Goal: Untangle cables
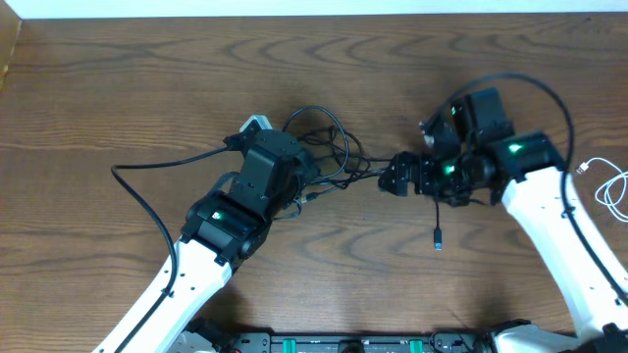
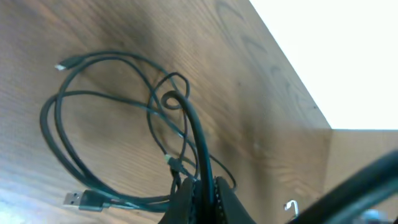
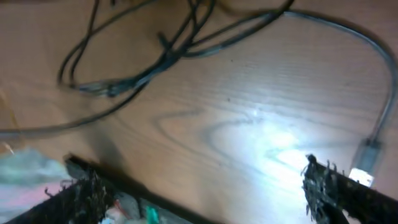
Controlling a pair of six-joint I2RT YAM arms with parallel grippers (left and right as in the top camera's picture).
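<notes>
wooden table (image 1: 118, 78) bears tangled black cables (image 2: 194, 134), white cable (image 1: 601, 193).

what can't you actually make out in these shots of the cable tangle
- white cable: overhead, the right edge cuts off part of its loop.
- left claw: overhead, tips hidden under the left arm.
- black cables: right wrist, blurred; which strand lies on top cannot be told.
- plug: right wrist, blurred, partly behind a finger of the right claw.
</notes>
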